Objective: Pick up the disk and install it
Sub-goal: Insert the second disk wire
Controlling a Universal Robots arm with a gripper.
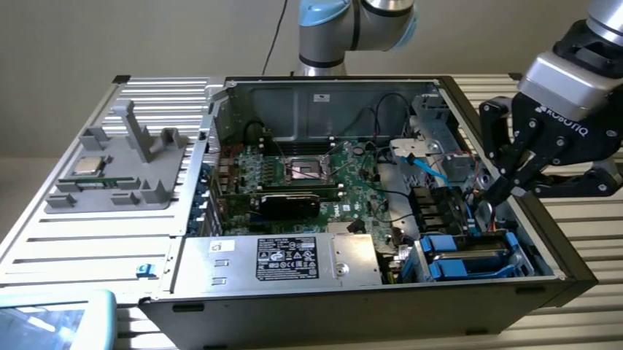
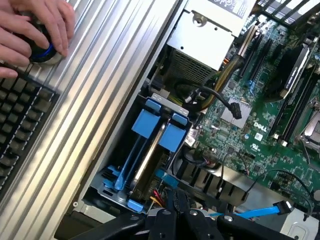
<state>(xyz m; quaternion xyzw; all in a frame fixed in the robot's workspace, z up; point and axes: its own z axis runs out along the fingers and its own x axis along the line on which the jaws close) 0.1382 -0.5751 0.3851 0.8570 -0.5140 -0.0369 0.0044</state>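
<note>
The gripper [image 1: 508,191] is held empty with its fingers together at the open computer case's [image 1: 574,273] rim, just above the drive bay, where the disk [image 1: 465,255] is seen seated in its blue carrier, apparently already installed.

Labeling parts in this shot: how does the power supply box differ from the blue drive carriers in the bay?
The power supply box is bare silver metal; the drive carriers are bright blue plastic. The box carries a black printed label on top, while the carriers show none. The box lies broad and flat along the case's front edge, whereas the carriers stand as narrow pieces side by side in the corner bay. Both sit inside the open computer case.
</note>
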